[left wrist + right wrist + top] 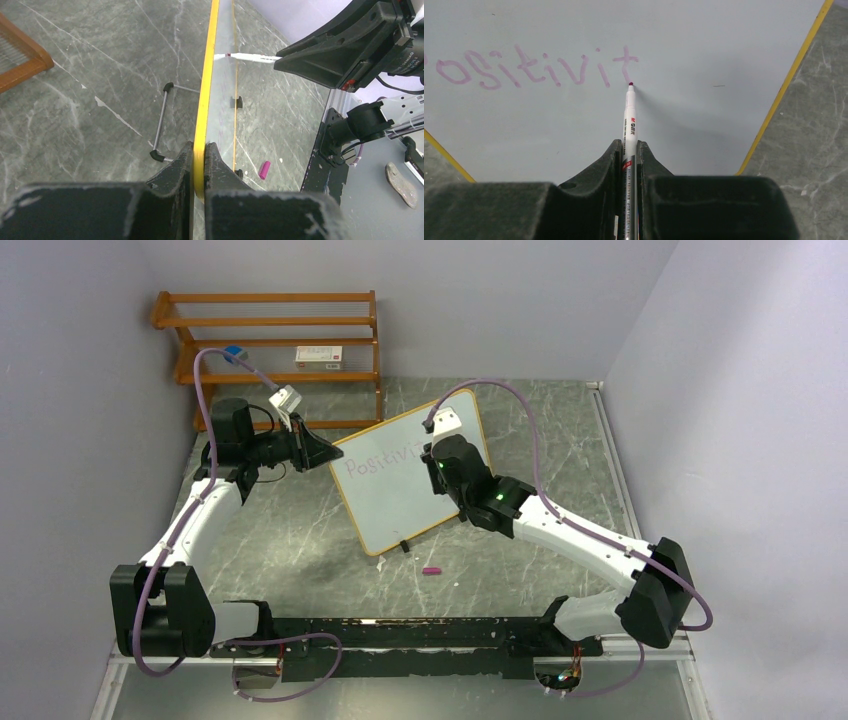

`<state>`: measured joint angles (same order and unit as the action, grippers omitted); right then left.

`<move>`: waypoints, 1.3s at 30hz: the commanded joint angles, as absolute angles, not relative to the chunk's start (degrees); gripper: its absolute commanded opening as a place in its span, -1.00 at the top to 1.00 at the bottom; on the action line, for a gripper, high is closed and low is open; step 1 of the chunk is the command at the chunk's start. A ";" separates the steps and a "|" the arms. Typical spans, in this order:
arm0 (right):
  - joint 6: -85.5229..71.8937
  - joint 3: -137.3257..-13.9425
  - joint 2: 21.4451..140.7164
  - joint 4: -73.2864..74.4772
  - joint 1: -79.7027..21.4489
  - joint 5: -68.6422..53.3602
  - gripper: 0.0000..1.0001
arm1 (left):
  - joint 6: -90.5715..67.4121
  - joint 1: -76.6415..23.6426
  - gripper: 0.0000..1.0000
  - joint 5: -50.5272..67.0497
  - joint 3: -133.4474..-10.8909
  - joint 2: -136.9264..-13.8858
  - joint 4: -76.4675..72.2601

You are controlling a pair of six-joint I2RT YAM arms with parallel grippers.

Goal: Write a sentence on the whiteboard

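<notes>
My left pincer [199, 150] is pinched onto the yellow frame edge of the whiteboard [206, 85], one finger on each face. From that wrist I see the board edge-on, running straight away from the fingertips and standing on the grey marbled table [90, 100].

My right pincer [629, 147] is pressed together on a white marker [630, 115]. The barrel sticks straight out past the fingertips, and its purple tip rests against the board's face, just under the cross-stroke of the last letter. The sentence [534, 70] reads "Positivit" so far — thin purple strokes stretching off to the left of the marker tip.

A small purple cap [431, 570] lies on the table near the board's lower edge, below the right pincer in the overhead view and apart from both arms. A wooden shelf [270, 340] stands beyond the left pincer — against the back wall.
</notes>
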<state>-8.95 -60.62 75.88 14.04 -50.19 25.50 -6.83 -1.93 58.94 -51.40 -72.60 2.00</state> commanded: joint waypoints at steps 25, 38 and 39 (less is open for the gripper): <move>-7.43 -60.23 75.22 9.47 -48.96 27.11 1.00 | -1.84 -2.55 0.90 57.11 -52.02 -73.56 3.87; -7.13 -59.95 75.25 9.05 -47.84 28.18 1.00 | -1.66 -2.55 0.90 57.03 -52.03 -73.57 3.96; -7.12 -59.90 75.18 8.87 -47.77 28.29 1.00 | -1.67 -2.55 0.90 57.04 -52.03 -73.57 3.96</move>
